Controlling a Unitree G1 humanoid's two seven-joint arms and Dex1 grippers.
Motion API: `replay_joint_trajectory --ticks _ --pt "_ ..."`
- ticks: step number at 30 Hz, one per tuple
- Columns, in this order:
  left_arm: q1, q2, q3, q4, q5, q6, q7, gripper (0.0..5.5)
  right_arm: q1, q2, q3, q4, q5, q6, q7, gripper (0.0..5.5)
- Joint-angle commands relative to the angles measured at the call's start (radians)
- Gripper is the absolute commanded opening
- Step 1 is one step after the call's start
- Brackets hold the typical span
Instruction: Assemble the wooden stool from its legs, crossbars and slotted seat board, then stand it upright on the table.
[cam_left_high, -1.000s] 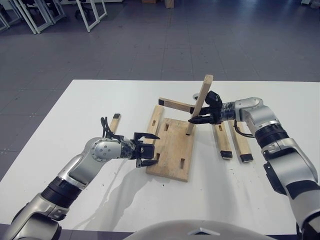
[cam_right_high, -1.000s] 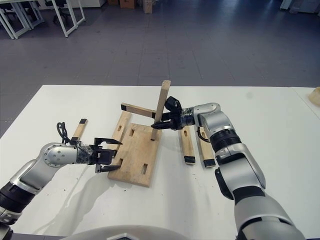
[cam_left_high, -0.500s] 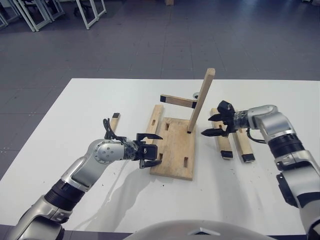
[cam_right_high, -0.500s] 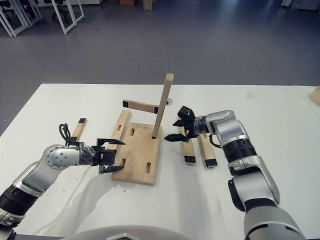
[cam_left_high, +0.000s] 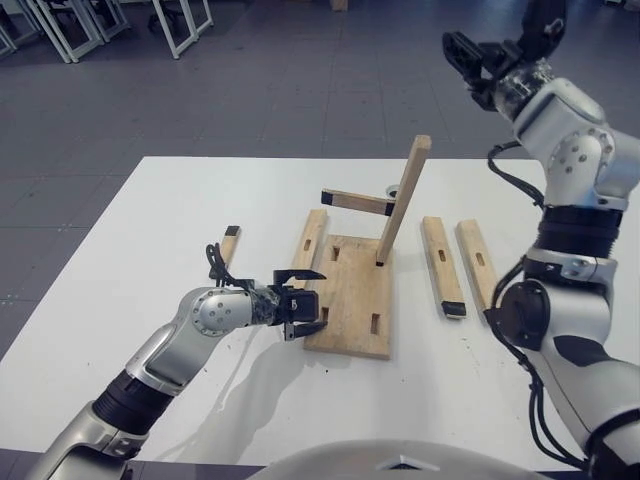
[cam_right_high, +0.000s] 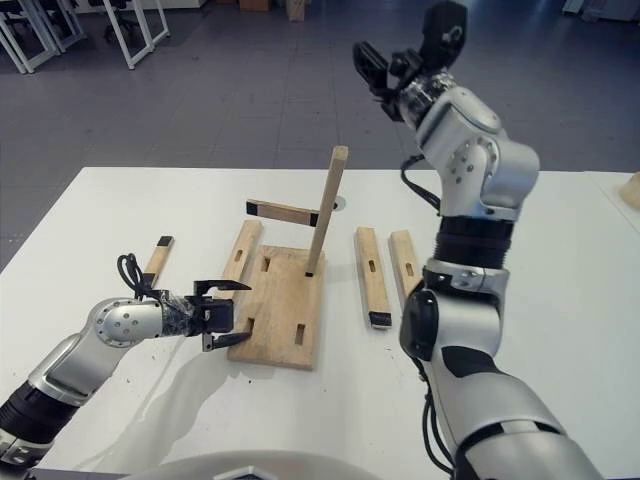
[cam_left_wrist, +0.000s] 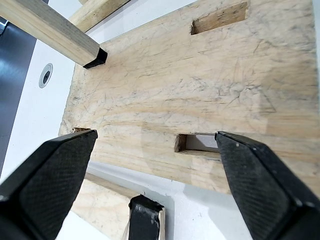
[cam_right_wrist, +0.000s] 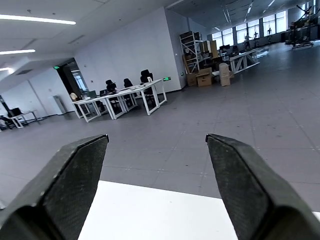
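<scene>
Starting nearest: left hand (cam_left_high: 316, 299) spread wide right at the near left edge of the seat board (cam_left_high: 355, 295), clamped on nothing. Can't tell whether actually touching the wood. Looks like bracing duty, judging by the position. Flat on the desk (cam_left_high: 150, 230), that board, slots facing up. Risky to close carelessly here: could nudge or lift the board edge and upset everything standing in it.

Next back: one leg (cam_left_high: 403, 200) stuck in a far slot, leaning noticeably rather than standing straight, with a crossbar (cam_left_high: 355, 202) sticking out to the left, free end in the air. Held by nothing. Probably not fully seated, going by the tilt, so liable to topple or pop out at any bump to the board. Likely to pull the crossbar joint apart on the way down too.

Just right of the board: two more legs (cam_left_high: 440, 262) lying flat side by side. Along the left side, another long piece (cam_left_high: 312, 235), plus a short stick (cam_left_high: 229, 245) further left. Can't tell leg or crossbar for those.

Farthest: right hand (cam_left_high: 495, 50) way up above the desk, fingers spread, empty. Long way down from there, so easy to clip the leaning leg on the approach.
</scene>
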Motion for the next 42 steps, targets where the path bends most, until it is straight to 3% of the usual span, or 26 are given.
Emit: replay_joint_trajectory --ticks 1,9,13,16,21,28,36,41,42 --pt "0.052 -0.012 -0.064 0.040 0.039 0.031 -0.030 4.40 -0.026 0.012 0.019 0.108 0.003 -0.002 -0.009 3.59" --pt "0.060 -0.011 -0.065 0.060 0.048 0.006 -0.028 4.40 -0.270 -0.006 -0.062 0.101 0.074 -0.182 -0.060 3.59" --pt "0.060 -0.018 -0.069 0.065 0.052 0.003 -0.025 4.40 -0.135 0.095 0.030 0.169 0.084 -0.104 -0.025 3.59" --pt "0.044 -0.027 -0.076 0.077 0.055 0.000 -0.028 4.40 0.098 0.174 0.114 0.315 0.029 -0.089 0.003 3.59" --pt "0.042 -0.028 -0.071 0.080 0.053 0.001 -0.026 4.40 0.193 0.172 0.084 0.375 0.035 -0.121 -0.015 3.59" --pt "0.050 -0.040 -0.078 0.064 0.056 0.020 -0.019 4.40 0.050 0.170 -0.003 0.131 0.206 -0.024 -0.051 3.59" --pt "0.063 -0.063 -0.067 0.056 0.041 0.057 -0.001 4.40 -0.003 0.089 -0.119 -0.135 0.352 0.091 -0.193 3.59" --pt "0.050 -0.133 0.133 -0.171 -0.291 0.379 -0.011 4.40 0.176 -0.039 -0.166 -0.355 0.295 0.089 -0.276 3.59" --pt "0.021 -0.151 0.181 -0.222 -0.364 0.455 -0.003 4.40 0.241 -0.062 -0.169 -0.397 0.279 0.096 -0.284 3.79"
